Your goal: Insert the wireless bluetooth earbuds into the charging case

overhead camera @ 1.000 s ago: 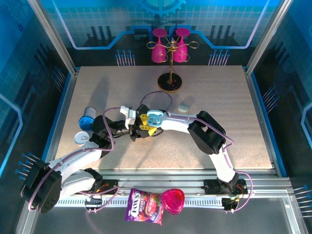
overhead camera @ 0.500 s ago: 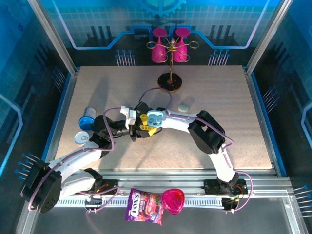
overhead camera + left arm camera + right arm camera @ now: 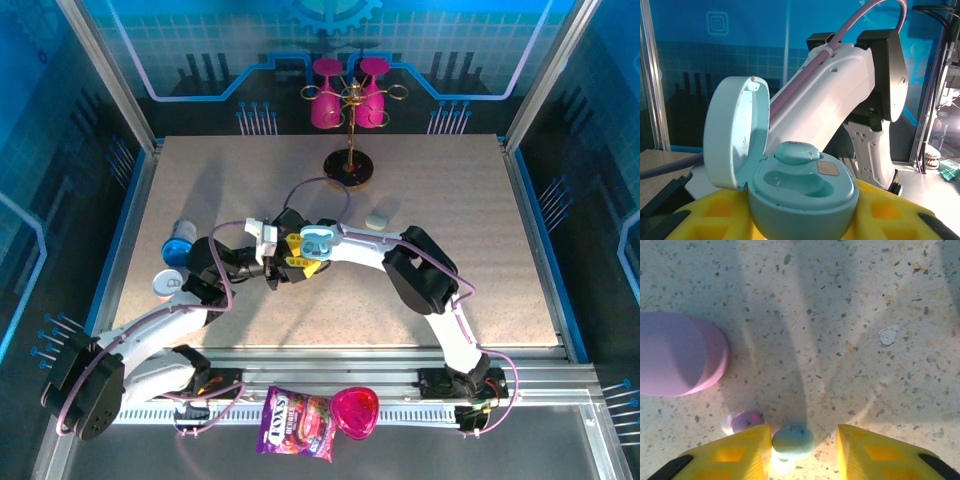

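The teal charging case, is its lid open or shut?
Open. In the left wrist view the lid of the charging case stands swung up, baring both wells, one holding an earbud, the nearer one empty.

Speckled table (image 3: 450, 200) — lilac case (image 3: 675, 355), lilac bud (image 3: 742, 421), pale-blue bud (image 3: 793, 441) (close together) — whitish case (image 3: 376, 219), stand base (image 3: 349, 170) farther back.

charging case (image 3: 805, 200): base cut off by lower edge | pale blue earbud (image 3: 792, 441): lower part washed out by glare | lilac case (image 3: 675, 355): cut off at left edge | lilac earbud (image 3: 742, 421): partly hidden behind right gripper (image 3: 803, 434)
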{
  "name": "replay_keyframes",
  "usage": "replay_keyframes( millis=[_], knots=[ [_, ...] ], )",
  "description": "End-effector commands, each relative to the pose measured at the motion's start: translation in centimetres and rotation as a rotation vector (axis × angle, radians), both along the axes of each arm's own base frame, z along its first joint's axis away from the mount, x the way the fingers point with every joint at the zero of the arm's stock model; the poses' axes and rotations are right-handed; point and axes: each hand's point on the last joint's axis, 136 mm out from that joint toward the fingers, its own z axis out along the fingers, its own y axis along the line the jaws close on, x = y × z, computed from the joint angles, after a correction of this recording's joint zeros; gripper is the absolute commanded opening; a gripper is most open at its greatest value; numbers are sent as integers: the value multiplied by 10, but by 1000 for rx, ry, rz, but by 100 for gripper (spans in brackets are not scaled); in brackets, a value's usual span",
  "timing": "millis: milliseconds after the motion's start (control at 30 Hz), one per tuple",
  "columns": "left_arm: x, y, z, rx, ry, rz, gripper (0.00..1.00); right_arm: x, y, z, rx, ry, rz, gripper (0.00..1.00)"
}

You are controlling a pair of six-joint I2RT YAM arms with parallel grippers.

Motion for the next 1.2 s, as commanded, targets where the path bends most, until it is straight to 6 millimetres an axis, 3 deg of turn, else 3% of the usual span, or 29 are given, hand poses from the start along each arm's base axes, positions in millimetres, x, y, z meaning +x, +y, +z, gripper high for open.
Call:
replay_keyframes(
  millis=[0,533,800,1167],
  knots=[
    [-3,2,14,-27,-53,11,32,3,-8,-12,-74,3,-1,38],
    [-2,1,14,-26,-51,8,32,-16,-18,5,-149,-12,76,33],
    [-2,1,14,-25,-50,7,32,-25,-38,15,-221,-21,121,26],
    [-2,1,18,-31,-54,6,32,-41,-72,25,-261,-26,123,32]
  ],
)
